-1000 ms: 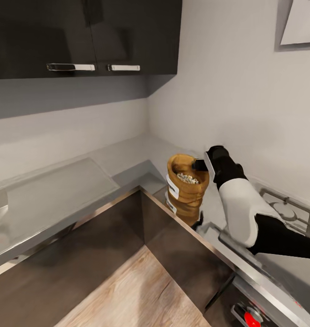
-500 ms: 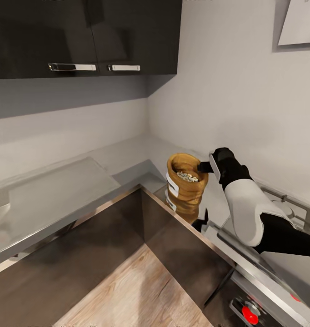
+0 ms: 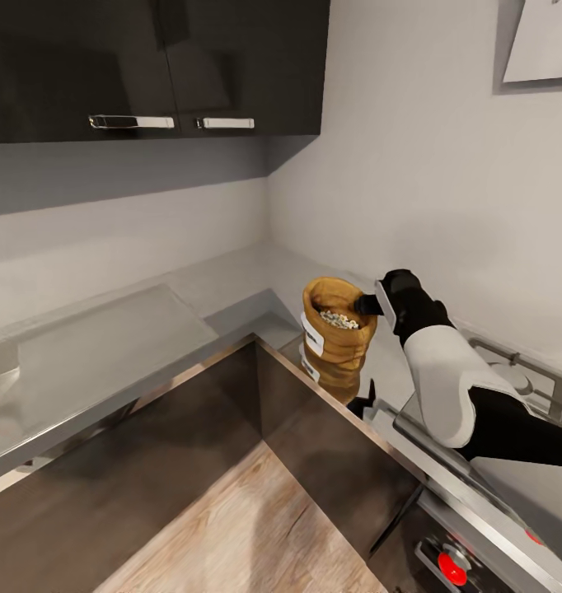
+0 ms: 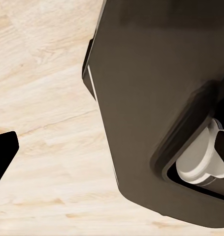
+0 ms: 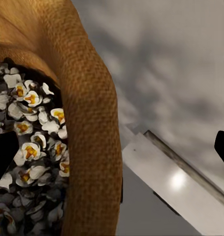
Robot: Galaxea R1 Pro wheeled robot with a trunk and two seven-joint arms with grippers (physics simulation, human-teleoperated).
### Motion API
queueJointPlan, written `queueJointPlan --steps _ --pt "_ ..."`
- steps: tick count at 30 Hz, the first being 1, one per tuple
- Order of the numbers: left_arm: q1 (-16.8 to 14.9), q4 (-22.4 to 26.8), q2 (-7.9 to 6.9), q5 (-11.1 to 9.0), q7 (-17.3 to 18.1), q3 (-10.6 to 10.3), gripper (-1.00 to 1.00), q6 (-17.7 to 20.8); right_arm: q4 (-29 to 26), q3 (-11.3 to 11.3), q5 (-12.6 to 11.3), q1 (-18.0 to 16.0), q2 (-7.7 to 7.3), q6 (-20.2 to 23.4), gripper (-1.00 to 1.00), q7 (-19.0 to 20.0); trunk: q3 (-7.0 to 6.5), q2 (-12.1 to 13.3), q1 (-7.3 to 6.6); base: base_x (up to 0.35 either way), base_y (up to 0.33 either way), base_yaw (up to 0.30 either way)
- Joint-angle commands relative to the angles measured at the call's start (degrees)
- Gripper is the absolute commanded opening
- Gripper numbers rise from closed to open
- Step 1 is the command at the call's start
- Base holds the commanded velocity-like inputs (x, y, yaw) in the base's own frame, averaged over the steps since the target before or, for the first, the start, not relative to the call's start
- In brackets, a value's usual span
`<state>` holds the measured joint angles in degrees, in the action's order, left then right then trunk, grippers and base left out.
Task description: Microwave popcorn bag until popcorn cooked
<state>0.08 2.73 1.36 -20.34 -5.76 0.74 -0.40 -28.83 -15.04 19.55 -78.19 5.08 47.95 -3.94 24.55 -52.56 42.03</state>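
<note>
Where the grey brushed-steel desk (image 3: 231, 284) turns its corner, we see the small tan-brown burlap popcorn bag (image 3: 337, 331) upright near the front edge, a heap of pale whitish-yellow popcorn (image 3: 339, 319) inside. Our right end effector (image 3: 366, 305) is open around the bag's rolled rim, one finger inside, one outside. For the left end effector (image 4: 2, 156), above pale wood floor (image 4: 48, 123), we cannot tell its state.

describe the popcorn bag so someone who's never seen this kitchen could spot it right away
On the grey steel L-shaped countertop, look near its inner corner, left of the steel gas hob. The small tan-brown sack stands upright there, open-topped, with a rolled rim, white label and pale speckled popcorn inside.
</note>
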Motion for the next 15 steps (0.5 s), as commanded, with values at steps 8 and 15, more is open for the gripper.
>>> queueJointPlan --steps 8,15 --pt "0.0 0.1 0.04 -0.2 -0.2 0.1 1.00 -0.6 0.3 -0.3 -0.1 0.0 0.01 0.0 1.00 -0.5 0.06 0.0 0.01 -0.082 0.000 0.000" --pt "0.0 0.1 -0.03 -0.2 -0.2 0.0 1.00 -0.8 3.9 -0.3 0.1 -0.1 0.00 -2.5 1.00 -0.5 0.06 0.0 0.01 -0.006 0.000 0.000"
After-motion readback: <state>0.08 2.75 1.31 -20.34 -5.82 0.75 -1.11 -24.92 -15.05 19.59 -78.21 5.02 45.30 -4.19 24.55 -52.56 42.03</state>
